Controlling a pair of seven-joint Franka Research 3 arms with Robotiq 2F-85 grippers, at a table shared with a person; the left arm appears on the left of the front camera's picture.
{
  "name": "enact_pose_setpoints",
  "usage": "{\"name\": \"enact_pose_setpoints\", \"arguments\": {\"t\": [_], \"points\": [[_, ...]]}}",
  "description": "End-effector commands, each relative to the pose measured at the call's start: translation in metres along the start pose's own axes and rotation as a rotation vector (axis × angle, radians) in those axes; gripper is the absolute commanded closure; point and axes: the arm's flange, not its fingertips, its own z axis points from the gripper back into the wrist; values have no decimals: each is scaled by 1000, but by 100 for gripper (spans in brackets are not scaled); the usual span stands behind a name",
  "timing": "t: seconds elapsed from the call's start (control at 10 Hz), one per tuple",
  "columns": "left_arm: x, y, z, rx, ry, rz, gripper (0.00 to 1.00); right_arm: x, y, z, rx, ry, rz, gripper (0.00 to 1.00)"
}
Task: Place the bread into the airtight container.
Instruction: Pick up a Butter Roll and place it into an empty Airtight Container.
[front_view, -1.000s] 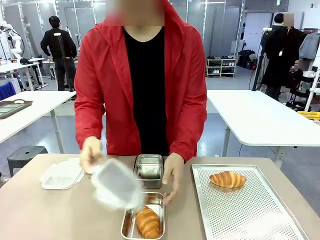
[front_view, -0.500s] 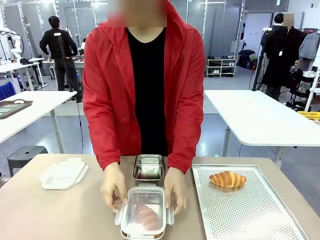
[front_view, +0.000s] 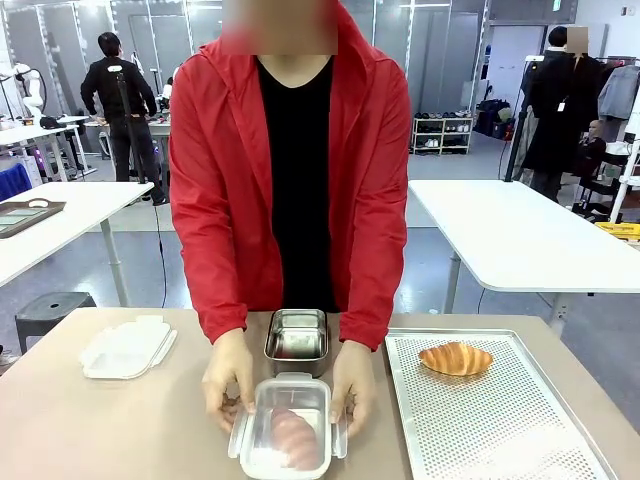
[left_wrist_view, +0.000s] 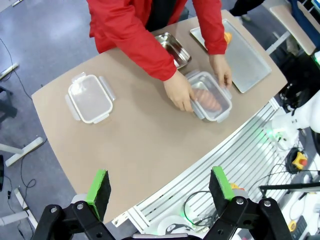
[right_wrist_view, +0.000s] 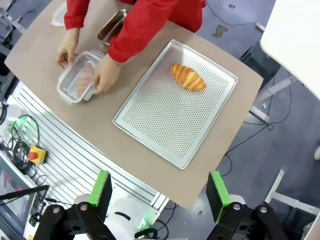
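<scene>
The bread (front_view: 290, 437) lies inside the near container (front_view: 262, 462), under a clear lid (front_view: 300, 398). The person's hands (front_view: 228, 378) hold the lid at both sides. The step seems to be the sealing: I think the lid should sit square on the rim and each side clip be pressed down fully, otherwise it is not airtight.

Just behind stands an empty tin (front_view: 297, 335). A second bread (front_view: 456, 358) lies on the perforated tray (front_view: 500, 430), and a spare lid (front_view: 125, 348) lies well apart on the other side. The left gripper (left_wrist_view: 160, 181) and the right gripper (right_wrist_view: 160, 185) hang high above the table (front_view: 120, 430), fingers spread wide, holding nothing.

The table is plain tan. Behind are white tables, a grey floor and people far off.
</scene>
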Motion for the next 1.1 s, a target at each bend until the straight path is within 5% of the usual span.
{"name": "enact_pose_setpoints", "arguments": {"t": [0.0, 1.0], "points": [[3, -1, 2, -10, -1, -10, 0, 0, 2, 1, 5, -3, 3, 5], [3, -1, 2, -10, -1, -10, 0, 0, 2, 1, 5, -3, 3, 5]]}}
